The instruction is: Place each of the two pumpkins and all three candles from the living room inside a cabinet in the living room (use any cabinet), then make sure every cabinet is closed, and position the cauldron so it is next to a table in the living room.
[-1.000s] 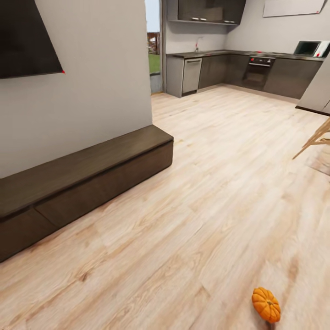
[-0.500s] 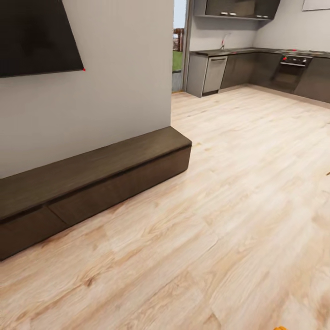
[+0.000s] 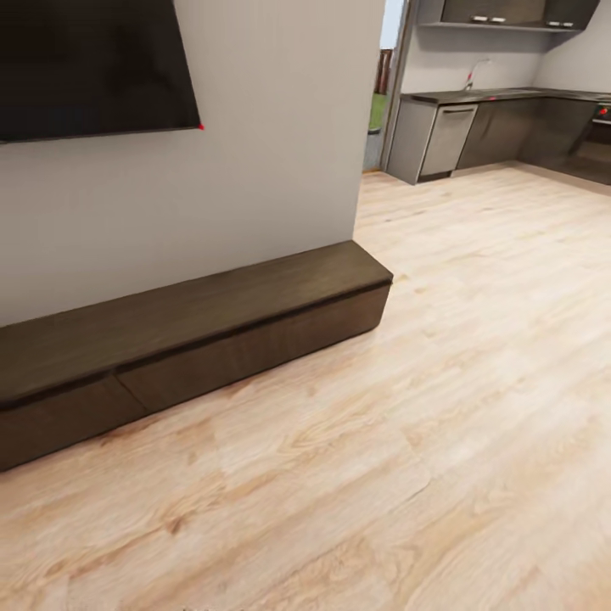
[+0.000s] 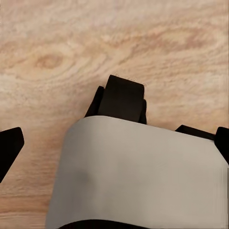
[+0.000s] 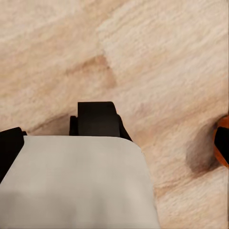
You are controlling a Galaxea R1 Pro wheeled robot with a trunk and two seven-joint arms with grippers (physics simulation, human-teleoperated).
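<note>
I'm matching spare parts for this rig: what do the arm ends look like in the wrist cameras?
Both wrist views show a smooth light-grey rounded housing with matte black blocky parts ahead of it: left pincer, right pincer. Black pieces also sit at the frame edges. No cables or markings are visible.

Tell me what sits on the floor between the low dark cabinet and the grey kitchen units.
Nothing: in the head view, only bare wood floor runs from the cabinet to the kitchen units.
</note>
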